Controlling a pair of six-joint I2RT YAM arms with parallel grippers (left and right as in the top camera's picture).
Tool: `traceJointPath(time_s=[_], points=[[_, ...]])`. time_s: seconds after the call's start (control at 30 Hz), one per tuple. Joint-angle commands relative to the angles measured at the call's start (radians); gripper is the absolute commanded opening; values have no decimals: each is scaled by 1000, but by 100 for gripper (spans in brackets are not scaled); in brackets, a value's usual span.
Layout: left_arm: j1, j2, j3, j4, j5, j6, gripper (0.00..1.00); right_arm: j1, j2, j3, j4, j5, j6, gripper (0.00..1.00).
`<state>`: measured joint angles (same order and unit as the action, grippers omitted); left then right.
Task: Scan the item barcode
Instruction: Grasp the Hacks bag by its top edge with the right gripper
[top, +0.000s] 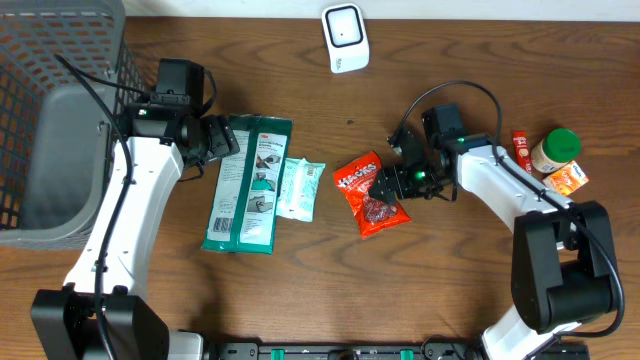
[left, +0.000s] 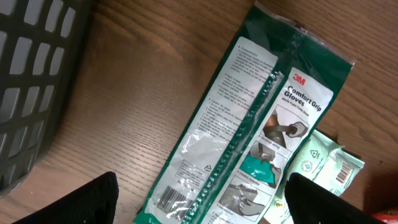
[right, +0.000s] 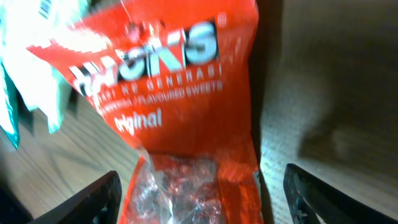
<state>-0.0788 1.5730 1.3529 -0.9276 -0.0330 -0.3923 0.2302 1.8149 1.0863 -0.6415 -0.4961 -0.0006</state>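
Nearest to me on the wooden table (top: 450, 290) lies the red sweets bag (top: 372, 193), a little right of the middle, flat and turned at an angle; the right gripper (right: 200, 174) hangs directly over it with its jaws spread wide, one finger on each side of the bag, and in the right wrist view neither finger seems to press on the bag; nothing is held.

To the left of it, close together, lie a small pale wipes packet (top: 300, 188) and a long green gloves pack (top: 248, 185), the packet just beside the right edge of the pack; a barcode is visible on the near end of the gloves pack in the left wrist view.

The left gripper (left: 200, 177) stands above the far left part of the gloves pack; its jaws are also wide apart and it holds nothing.

On the right side, a little farther, stand a jar with a green lid (top: 556, 150), a red tube (top: 522, 150) and a small orange packet (top: 566, 180), near each other.

A grey basket (top: 60, 60) fills the far left corner; the white scanner (top: 345, 38) sits at the far edge, near the middle, well apart from the red bag.
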Motion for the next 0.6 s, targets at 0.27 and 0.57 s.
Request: traceJointPath(time_s=[0.27, 0.57], points=[[4, -4, 16, -3, -13, 6, 86, 55, 11, -63, 51, 88, 39, 68], [4, -4, 16, -3, -13, 5, 86, 105, 12, -76, 66, 185, 63, 42]])
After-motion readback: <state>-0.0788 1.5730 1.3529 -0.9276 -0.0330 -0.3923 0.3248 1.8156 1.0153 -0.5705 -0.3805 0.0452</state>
